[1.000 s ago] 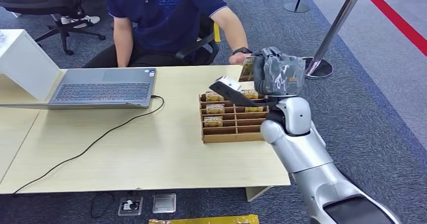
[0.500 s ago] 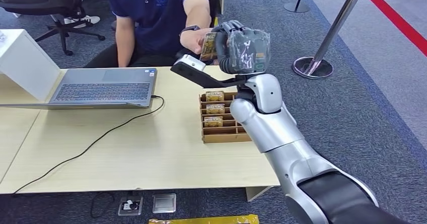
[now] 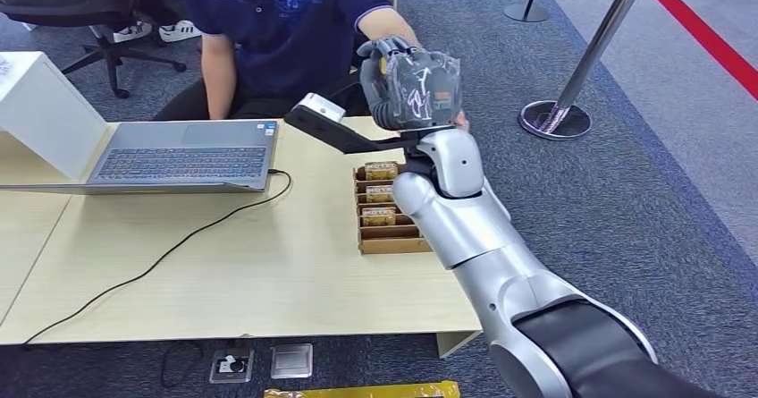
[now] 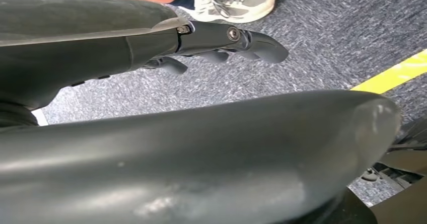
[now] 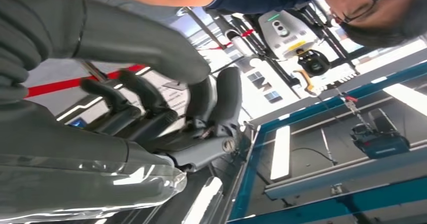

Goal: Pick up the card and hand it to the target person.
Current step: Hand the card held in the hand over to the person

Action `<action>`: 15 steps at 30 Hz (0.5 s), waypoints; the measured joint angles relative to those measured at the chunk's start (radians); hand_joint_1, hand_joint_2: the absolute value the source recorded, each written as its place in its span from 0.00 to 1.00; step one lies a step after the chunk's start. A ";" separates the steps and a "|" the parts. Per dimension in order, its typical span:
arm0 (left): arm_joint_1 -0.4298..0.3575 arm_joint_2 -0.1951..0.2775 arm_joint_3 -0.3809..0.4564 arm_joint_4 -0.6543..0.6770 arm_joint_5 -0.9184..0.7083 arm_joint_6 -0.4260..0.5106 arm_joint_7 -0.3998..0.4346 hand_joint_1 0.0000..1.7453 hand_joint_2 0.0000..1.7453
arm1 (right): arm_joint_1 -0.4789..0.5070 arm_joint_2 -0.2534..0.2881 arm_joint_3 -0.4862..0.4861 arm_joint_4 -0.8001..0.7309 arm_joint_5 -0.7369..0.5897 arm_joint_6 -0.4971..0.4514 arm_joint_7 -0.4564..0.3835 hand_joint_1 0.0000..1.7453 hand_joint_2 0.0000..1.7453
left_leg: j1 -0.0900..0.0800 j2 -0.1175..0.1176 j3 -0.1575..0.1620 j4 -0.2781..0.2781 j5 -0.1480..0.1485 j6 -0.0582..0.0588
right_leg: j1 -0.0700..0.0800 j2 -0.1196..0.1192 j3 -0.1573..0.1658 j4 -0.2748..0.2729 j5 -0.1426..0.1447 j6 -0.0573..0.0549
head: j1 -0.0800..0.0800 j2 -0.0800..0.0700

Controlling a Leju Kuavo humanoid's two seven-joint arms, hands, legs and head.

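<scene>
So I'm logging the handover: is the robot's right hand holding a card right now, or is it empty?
Empty, it seems. The right hand is raised near the person, and the right wrist view shows its fingers curled with no card between them.

Even, bright overhead light falls on the counter (image 3: 223,264), with soft shadow beneath its front edge; the head view is sharp; ceiling panels blow out white beyond the right hand's fingers (image 5: 151,103); the left wrist's near cover is blurred, with dull glare.
</scene>
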 joint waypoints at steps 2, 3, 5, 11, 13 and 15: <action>0.000 0.000 0.000 0.000 0.000 0.000 0.001 0.00 0.00 | 0.000 0.004 -0.011 0.006 -0.004 0.000 -0.010 0.00 1.00 | 0.000 0.000 0.000 0.000 0.000 0.000 | 0.000 0.000 0.000 0.000 0.000 0.000 | 0.000 0.000; 0.000 0.000 0.000 0.000 -0.001 0.000 0.003 0.00 0.00 | 0.000 0.006 -0.016 0.009 -0.012 0.000 -0.018 0.00 1.00 | 0.000 0.000 0.000 0.000 0.000 0.000 | 0.000 0.000 0.000 0.000 0.000 0.000 | 0.000 0.000; 0.000 0.000 0.000 0.000 -0.005 -0.001 0.007 0.00 0.00 | -0.001 0.007 -0.026 0.015 -0.043 0.000 -0.036 0.00 1.00 | 0.000 0.000 0.000 0.000 0.000 0.000 | 0.000 0.000 0.000 0.000 0.000 0.000 | 0.000 0.000; 0.000 0.000 0.000 0.000 -0.009 -0.002 0.013 0.00 0.00 | 0.003 0.002 -0.038 0.020 -0.178 0.000 -0.071 0.00 1.00 | 0.000 0.000 0.000 0.000 0.000 0.000 | 0.000 0.000 0.000 0.000 0.000 0.000 | 0.000 0.000; 0.001 0.000 0.000 0.000 -0.009 -0.001 0.013 0.00 0.00 | 0.014 -0.010 -0.037 0.007 -0.268 0.001 -0.083 0.00 1.00 | 0.000 0.000 0.000 0.000 0.000 0.000 | 0.000 0.000 0.000 0.000 0.000 0.000 | 0.000 0.000; 0.003 0.000 0.000 0.000 -0.009 0.000 0.013 0.00 0.00 | 0.032 -0.029 -0.036 -0.019 -0.343 0.003 -0.095 0.00 1.00 | 0.000 0.000 0.000 0.000 0.000 0.000 | 0.000 0.000 0.000 0.000 0.000 0.000 | 0.001 0.000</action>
